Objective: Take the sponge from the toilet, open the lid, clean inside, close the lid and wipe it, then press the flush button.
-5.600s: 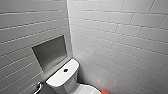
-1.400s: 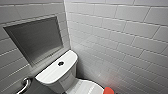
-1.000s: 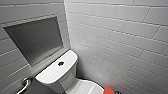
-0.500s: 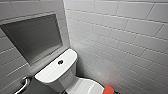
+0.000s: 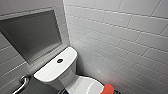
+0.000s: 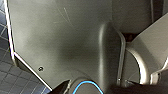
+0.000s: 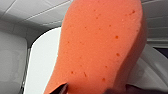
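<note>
While your head view looks down, the toilet [image 5: 53, 72] sits near 6 o'clock, flush button [image 5: 60, 60] mid-tank, lid [image 5: 86, 85] down. The sponge [image 5: 108, 88] is at 5 o'clock, by the lid's 3 o'clock edge.
Left wrist: left claw [image 6: 93, 89], state can't be told.
Right wrist: right claw [image 7: 93, 90] clamped on the sponge, lid behind it.

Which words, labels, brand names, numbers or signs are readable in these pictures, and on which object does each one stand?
None: there is no readable text in any view.
The toilet, the lid, the sponge and the wall tiles show no lettering.
The flush button is too blurred to tell whether it bears a symbol.
</note>
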{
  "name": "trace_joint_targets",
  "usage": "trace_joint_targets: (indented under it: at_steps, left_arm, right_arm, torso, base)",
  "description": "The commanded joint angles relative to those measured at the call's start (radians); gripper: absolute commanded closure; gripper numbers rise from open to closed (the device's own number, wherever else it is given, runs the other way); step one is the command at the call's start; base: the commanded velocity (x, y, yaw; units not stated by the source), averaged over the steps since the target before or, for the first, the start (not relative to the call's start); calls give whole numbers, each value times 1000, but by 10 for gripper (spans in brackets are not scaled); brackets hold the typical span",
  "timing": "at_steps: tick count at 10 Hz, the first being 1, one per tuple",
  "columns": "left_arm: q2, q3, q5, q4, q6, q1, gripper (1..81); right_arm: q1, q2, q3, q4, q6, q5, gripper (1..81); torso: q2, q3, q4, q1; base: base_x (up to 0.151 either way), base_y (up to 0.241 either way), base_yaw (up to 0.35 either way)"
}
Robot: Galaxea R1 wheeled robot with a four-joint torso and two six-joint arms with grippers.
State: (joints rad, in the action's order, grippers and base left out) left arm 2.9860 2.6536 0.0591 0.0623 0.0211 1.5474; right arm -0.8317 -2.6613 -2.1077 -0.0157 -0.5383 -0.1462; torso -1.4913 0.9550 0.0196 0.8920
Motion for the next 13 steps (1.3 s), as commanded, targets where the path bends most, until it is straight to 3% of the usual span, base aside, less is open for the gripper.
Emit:
trace_joint_targets:
  at_steps: [1,8,13]
  left_arm:
    - [-11,-1,-74,-7,-9,29,10]
    - [-22,-1,-93,-10,-6,40,10]
    - [-22,-4,-104,-10,-4,43,10]
  right_arm:
    - [116,21,-27,8,-3,-22,10]
    - [55,-103,-236,11,-17,-87,10]
    - [36,-117,-267,3,-12,-107,10]
  torso:
    - [0,0,0,0]
    - [0,0,0,0]
    - [0,0,0,0]
  base:
    - [0,0,0]
    - [0,0,0]
    - [0,0,0]
